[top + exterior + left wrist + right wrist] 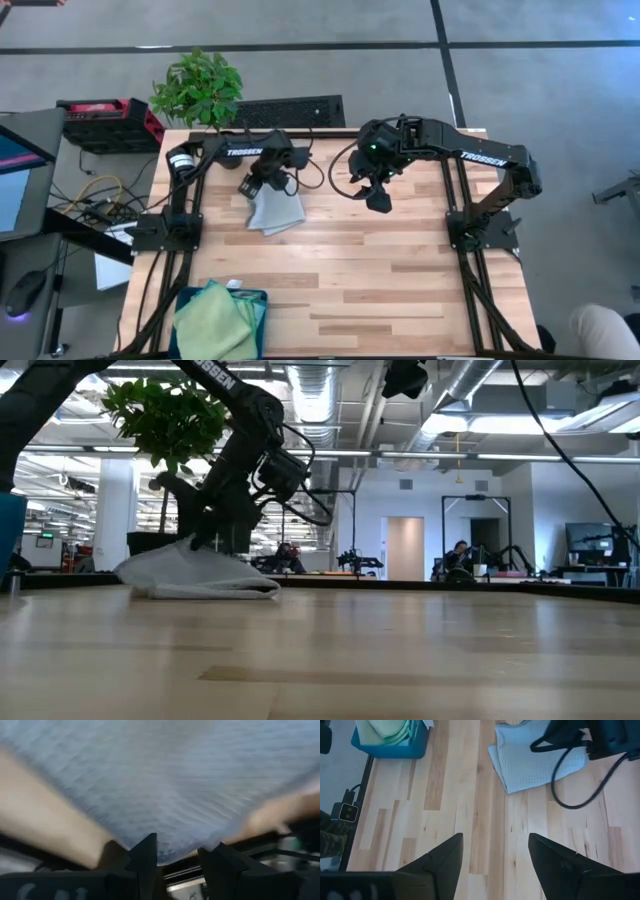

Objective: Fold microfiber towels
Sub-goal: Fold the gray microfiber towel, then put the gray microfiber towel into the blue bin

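Left tool (248, 187) low at the far-left part of the bench (380, 290), its fingers (145, 857) close together, clamped on the far edge of the pale blue towel (275, 212). That towel lies on the bench just beside the tool, layered, apparently folded at least once; edges not squared.

Right tool (378, 198) hovers above the bench, well apart from the towel, fingers spread, holding nothing.

Teal bin (190, 300) at the near-left corner holds the green towel (215, 320), heaped and unfolded; any cloths beneath it are hidden.

Judgement: early. One towel part-folded, the rest untouched.
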Controlling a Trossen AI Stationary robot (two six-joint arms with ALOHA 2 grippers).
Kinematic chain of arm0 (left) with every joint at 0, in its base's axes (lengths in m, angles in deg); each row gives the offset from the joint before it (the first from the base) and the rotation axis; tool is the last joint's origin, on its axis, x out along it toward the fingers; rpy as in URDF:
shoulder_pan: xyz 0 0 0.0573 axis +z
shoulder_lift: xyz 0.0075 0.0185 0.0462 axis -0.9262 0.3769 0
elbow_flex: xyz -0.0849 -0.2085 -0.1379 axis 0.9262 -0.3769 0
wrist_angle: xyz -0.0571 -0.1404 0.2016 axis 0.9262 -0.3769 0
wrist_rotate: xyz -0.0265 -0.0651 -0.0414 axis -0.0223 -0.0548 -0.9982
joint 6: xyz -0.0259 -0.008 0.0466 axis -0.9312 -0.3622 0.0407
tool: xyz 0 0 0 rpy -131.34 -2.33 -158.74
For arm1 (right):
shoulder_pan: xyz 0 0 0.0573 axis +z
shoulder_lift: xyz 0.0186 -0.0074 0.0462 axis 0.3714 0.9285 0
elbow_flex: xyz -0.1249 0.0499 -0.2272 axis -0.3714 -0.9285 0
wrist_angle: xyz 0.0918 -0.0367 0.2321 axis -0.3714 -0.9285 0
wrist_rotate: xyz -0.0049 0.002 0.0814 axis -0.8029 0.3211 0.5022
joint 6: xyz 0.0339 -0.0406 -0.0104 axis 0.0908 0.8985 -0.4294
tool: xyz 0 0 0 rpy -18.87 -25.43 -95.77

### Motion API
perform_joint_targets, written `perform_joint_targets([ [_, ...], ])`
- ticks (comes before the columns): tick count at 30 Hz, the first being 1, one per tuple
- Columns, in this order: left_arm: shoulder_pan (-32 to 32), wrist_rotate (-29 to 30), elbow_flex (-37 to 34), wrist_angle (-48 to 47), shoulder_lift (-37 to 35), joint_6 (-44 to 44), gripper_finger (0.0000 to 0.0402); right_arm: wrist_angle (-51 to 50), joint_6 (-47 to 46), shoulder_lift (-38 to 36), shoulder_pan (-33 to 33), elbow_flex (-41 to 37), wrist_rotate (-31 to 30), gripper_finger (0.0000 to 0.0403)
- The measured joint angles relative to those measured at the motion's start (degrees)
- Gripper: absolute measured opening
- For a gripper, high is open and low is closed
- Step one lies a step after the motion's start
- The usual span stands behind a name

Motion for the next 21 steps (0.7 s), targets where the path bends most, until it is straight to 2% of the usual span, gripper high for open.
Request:
perform_joint_targets([
  [4, -1.3, -4.9, 0.0, -5.1, 0.0, -0.2, 0.0131, 0.0, 0.0, 0.0, 0.0, 0.0, 0.0, 0.0249],
  [12, -2.4, -4.1, 2.3, -6.2, -1.9, -10.7, 0.0131, 0.0, 0.0, 0.0, 0.0, 0.0, 0.0, 0.0249],
  [18, -2.6, -15.3, 5.5, -5.3, -7.8, -20.5, 0.0131, 0.0, 0.0, 0.0, 0.0, 0.0, 0.0, 0.0249],
  [21, -3.7, -18.1, 5.1, -2.9, -11.7, -26.3, 0.0131, -0.1, 0.0, 0.0, 0.0, 0.0, 0.0, 0.0249],
])
